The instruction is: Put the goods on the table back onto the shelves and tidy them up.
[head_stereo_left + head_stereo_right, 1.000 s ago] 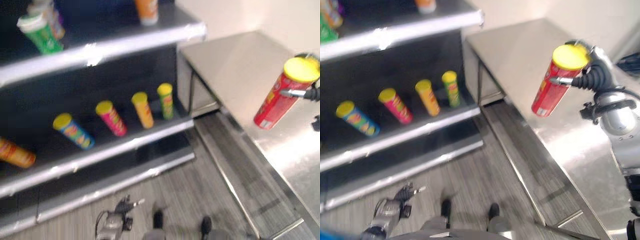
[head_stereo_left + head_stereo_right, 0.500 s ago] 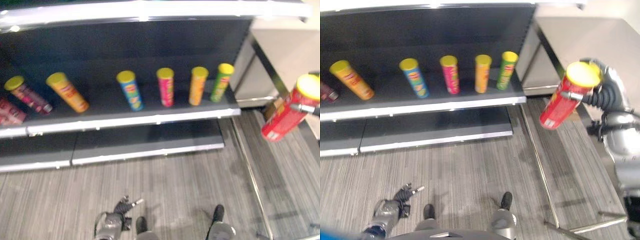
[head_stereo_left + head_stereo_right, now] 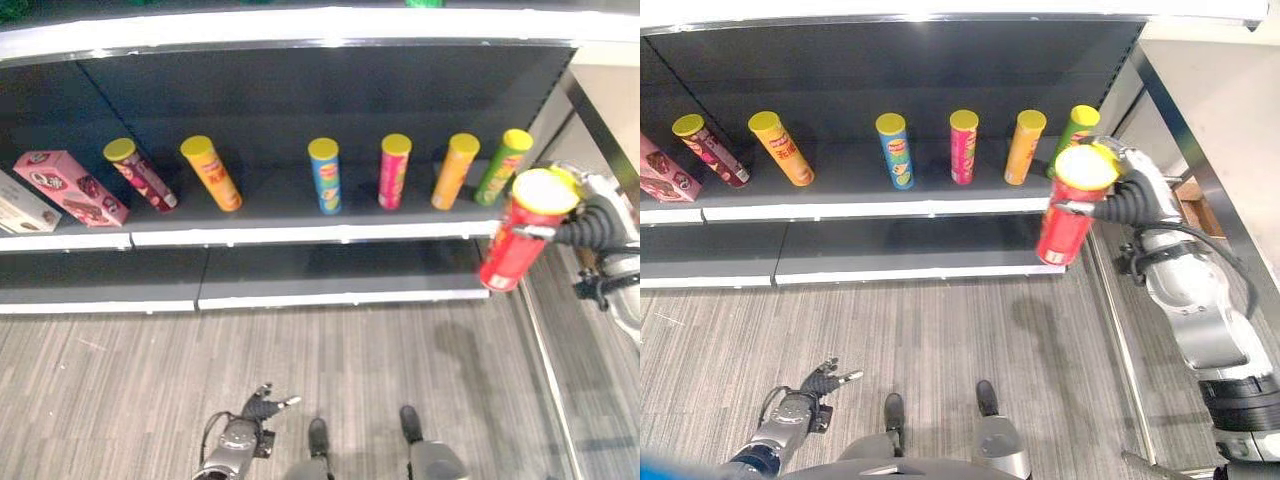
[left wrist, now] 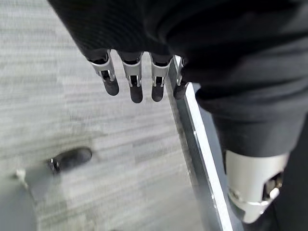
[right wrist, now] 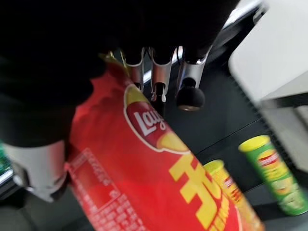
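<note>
My right hand (image 3: 1132, 195) is shut on a red chip can (image 3: 1069, 208) with a yellow lid, held in the air in front of the shelf's right end. In the right wrist view the red can (image 5: 149, 183) lies in the palm with the fingers (image 5: 161, 82) curled over it. On the dark shelf (image 3: 300, 234) behind stand several cans: green (image 3: 503, 166), orange (image 3: 454, 170), pink (image 3: 394, 171), blue (image 3: 325, 175), another orange (image 3: 211, 172) and a dark red one (image 3: 140, 174). My left hand (image 3: 810, 393) hangs low by the floor, fingers (image 4: 134, 84) relaxed and holding nothing.
A pink box (image 3: 68, 186) and a white box (image 3: 20, 208) lie at the shelf's left end. A lower shelf (image 3: 330, 297) runs beneath. The steel table (image 3: 1230, 110) stands at the right, its leg frame (image 3: 1120, 320) on the grey floor.
The camera has swung left toward the shelf, so the table has slid to the right. My right hand has carried the red can from over the table to the shelf's right end.
</note>
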### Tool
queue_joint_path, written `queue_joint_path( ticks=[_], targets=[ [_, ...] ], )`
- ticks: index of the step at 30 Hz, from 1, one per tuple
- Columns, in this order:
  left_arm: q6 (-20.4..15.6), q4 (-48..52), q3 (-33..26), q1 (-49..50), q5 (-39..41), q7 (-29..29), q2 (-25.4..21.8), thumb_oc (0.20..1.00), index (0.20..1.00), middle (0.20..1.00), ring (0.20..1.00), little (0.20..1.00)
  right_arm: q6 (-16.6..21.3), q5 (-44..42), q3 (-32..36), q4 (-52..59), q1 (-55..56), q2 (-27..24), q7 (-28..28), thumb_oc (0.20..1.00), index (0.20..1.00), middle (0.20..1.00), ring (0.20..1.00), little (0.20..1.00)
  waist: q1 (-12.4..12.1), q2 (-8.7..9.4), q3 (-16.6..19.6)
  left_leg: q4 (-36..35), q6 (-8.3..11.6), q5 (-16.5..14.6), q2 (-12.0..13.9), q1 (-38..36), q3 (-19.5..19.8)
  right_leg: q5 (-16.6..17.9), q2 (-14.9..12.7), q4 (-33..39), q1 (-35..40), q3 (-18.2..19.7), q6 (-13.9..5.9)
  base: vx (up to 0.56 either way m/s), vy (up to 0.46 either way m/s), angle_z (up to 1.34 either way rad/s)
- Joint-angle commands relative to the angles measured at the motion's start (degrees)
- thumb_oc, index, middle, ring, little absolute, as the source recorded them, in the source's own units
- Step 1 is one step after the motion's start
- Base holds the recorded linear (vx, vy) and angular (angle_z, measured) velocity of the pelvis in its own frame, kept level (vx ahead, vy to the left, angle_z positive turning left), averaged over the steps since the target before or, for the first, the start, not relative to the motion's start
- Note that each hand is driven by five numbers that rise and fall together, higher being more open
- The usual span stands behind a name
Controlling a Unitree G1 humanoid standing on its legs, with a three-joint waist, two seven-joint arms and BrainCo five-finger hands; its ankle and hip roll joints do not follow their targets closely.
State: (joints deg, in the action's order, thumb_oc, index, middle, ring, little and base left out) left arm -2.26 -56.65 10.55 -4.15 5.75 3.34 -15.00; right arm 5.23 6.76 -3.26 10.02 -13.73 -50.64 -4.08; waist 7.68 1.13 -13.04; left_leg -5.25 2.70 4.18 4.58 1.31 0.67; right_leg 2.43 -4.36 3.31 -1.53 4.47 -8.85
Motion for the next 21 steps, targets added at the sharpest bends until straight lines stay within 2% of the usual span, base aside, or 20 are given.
queue_joint_path(
  ticks=[1,5,6,8,9,11,12,14,15,17,19,21],
  targets=[
    [-1.1,0.8,0.3,-2.0,-1.9,-0.6,-3.8,1.000,1.000,1.000,1.000,1.000,2.6,-0.6,1.7,2.7,-4.2,-1.6,0.6,0.200,0.200,0.200,0.200,0.200,-1.8,2.81,0.3,0.5,-0.93,-8.2,-6.5,-4.1,2.0,-2.6,4.9,-1.5,-7.7,-2.8,2.11,0.10,-0.021,0.19],
    [-1.3,2.0,-0.4,-1.1,-0.5,-0.2,-3.6,1.000,1.000,1.000,1.000,1.000,2.7,-0.5,-1.9,2.2,-7.4,-2.7,1.6,0.200,0.200,0.200,0.200,0.200,-2.5,3.00,0.6,2.8,-0.52,-10.4,-6.3,-4.1,2.2,-2.0,4.1,-0.4,-6.0,-4.6,2.76,0.10,-0.119,0.44],
    [-1.4,3.7,-0.5,-0.1,0.7,-0.6,-3.6,1.000,1.000,1.000,1.000,1.000,2.6,-0.3,-3.8,2.4,-9.7,-3.4,2.1,0.200,0.200,0.200,0.200,0.200,-3.7,3.50,0.0,9.8,0.38,-12.9,-6.1,-2.5,1.7,-2.5,3.3,-0.6,-4.7,-6.3,3.18,0.07,-0.111,0.31],
    [-1.3,4.2,-0.6,0.2,1.2,-0.5,-3.4,1.000,1.000,1.000,1.000,1.000,2.6,-0.7,-4.6,2.2,-10.9,-3.6,2.0,0.200,0.200,0.200,0.200,0.200,-4.0,3.62,-0.5,14.0,1.14,-14.1,-6.1,-0.9,1.3,-3.1,3.0,-0.5,-3.7,-7.2,3.43,0.08,-0.119,0.40],
    [-1.1,5.2,-1.3,0.6,2.9,-0.3,-3.3,1.000,1.000,1.000,1.000,1.000,2.2,-1.1,-6.0,1.3,-12.3,-3.9,2.2,0.200,0.200,0.200,0.200,0.200,-4.9,3.87,-1.8,21.6,2.17,-14.4,-5.6,2.4,-0.1,-4.2,2.1,0.3,-1.0,-8.7,4.18,0.09,-0.090,0.47],
    [-1.2,6.0,-1.7,1.1,3.6,-0.7,-3.4,1.000,1.000,1.000,1.000,1.000,2.0,-1.0,-6.2,0.8,-12.7,-4.4,2.1,0.200,0.200,0.200,0.200,0.200,-5.0,3.59,-2.3,24.4,2.51,-14.2,-4.6,4.0,-0.7,-4.7,2.1,0.7,0.2,-9.6,4.43,0.09,-0.014,0.47],
    [-1.1,6.3,-1.4,1.7,3.8,-1.1,-2.9,1.000,1.000,1.000,1.000,1.000,1.6,-0.7,-6.7,0.4,-12.7,-4.8,2.7,0.200,0.200,0.200,0.200,0.200,-5.4,3.26,-2.3,22.8,2.80,-12.9,-2.5,4.8,-1.7,-5.8,1.8,1.1,1.7,-10.4,4.43,0.15,0.057,0.83],
    [-1.1,5.9,-1.5,1.9,3.9,-0.8,-2.7,1.000,1.000,1.000,1.000,1.000,1.6,-0.7,-7.4,0.3,-13.1,-4.5,2.9,0.200,0.200,0.200,0.200,0.200,-5.9,3.05,-1.8,17.8,3.22,-11.0,-0.4,4.8,-0.8,-6.6,1.1,1.0,1.8,-10.3,3.90,0.20,0.105,0.66],
    [-1.3,5.9,-1.7,2.0,4.5,-0.7,-2.7,1.000,1.000,1.000,1.000,1.000,1.6,-0.7,-7.5,0.2,-13.5,-4.4,2.8,0.200,0.200,0.200,0.200,0.200,-6.1,2.89,-1.6,15.4,3.74,-9.0,1.4,5.3,0.2,-7.1,0.6,1.0,1.8,-10.1,3.58,0.20,0.141,0.15],
    [-1.5,6.9,-2.0,2.7,6.4,-0.5,-3.0,1.000,1.000,1.000,1.000,1.000,1.7,-1.2,-7.6,-0.5,-13.7,-4.0,2.3,0.200,0.200,0.200,0.200,0.200,-6.9,2.38,-1.6,9.2,4.71,-3.0,5.3,7.8,2.7,-8.7,-0.2,0.8,1.9,-9.8,2.99,0.23,0.179,0.22],
    [-1.7,7.9,-2.3,3.3,7.3,-0.3,-3.6,1.000,1.000,1.000,1.000,1.000,1.7,-1.1,-6.9,-1.3,-13.0,-4.0,1.6,0.200,0.200,0.200,0.200,0.200,-7.5,2.12,-1.4,2.8,6.08,-0.1,7.5,10.4,4.0,-10.5,-0.8,1.2,3.4,-9.0,2.52,0.30,0.196,0.41],
    [-1.9,8.8,-2.3,3.9,6.5,-0.4,-4.6,1.000,1.000,1.000,1.000,1.000,1.6,-0.5,-4.3,-1.7,-10.4,-4.6,0.7,0.200,0.200,0.200,0.200,0.200,-7.8,1.56,-1.2,0.4,7.46,1.3,8.2,13.4,2.4,-12.1,-1.8,1.7,5.9,-9.0,1.78,0.35,0.246,0.27]
  ],
)
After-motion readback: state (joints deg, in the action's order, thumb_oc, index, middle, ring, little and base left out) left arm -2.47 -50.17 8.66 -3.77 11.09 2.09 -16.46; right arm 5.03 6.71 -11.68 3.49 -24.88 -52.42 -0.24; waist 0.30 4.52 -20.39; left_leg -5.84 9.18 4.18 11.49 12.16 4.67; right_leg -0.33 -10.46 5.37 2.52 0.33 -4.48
